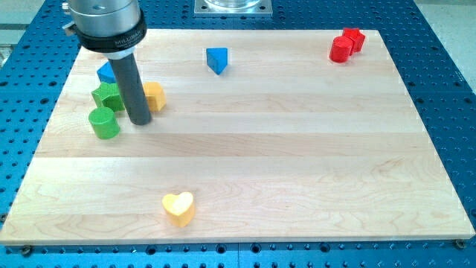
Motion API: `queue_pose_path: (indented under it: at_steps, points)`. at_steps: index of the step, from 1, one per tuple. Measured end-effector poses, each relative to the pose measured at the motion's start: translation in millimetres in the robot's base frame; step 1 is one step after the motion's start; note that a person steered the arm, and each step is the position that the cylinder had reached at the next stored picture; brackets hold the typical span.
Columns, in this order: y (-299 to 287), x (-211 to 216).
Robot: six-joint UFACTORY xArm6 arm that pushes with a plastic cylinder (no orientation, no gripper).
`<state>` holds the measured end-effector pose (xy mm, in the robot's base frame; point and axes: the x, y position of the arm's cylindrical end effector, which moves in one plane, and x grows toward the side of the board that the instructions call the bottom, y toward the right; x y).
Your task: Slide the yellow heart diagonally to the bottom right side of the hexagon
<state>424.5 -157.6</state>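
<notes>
The yellow heart (178,208) lies near the view's bottom edge, left of centre. The yellow-orange hexagon (155,96) sits at the upper left, partly hidden behind my rod. My tip (139,120) rests on the board just left of and below the hexagon, touching or nearly touching it. The heart is far below the tip, slightly to its right.
A green cylinder (104,123) and a green block (108,96) sit just left of the tip, with a blue block (107,73) behind them. A blue triangular block (216,59) lies at top centre. Two red blocks (346,44) sit at the top right. The wooden board (297,164) ends at a blue perforated table.
</notes>
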Motion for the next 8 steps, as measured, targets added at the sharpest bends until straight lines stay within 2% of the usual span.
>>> queue_pose_path:
  at_steps: [2, 3, 4, 5, 6, 7, 8]
  points:
    - [35.2, -9.8]
    - [90.1, 47.6]
    - [185.3, 120.8]
    - [165.1, 191.7]
    - [91.4, 177.1]
    - [67.2, 160.9]
    - [49.1, 178.7]
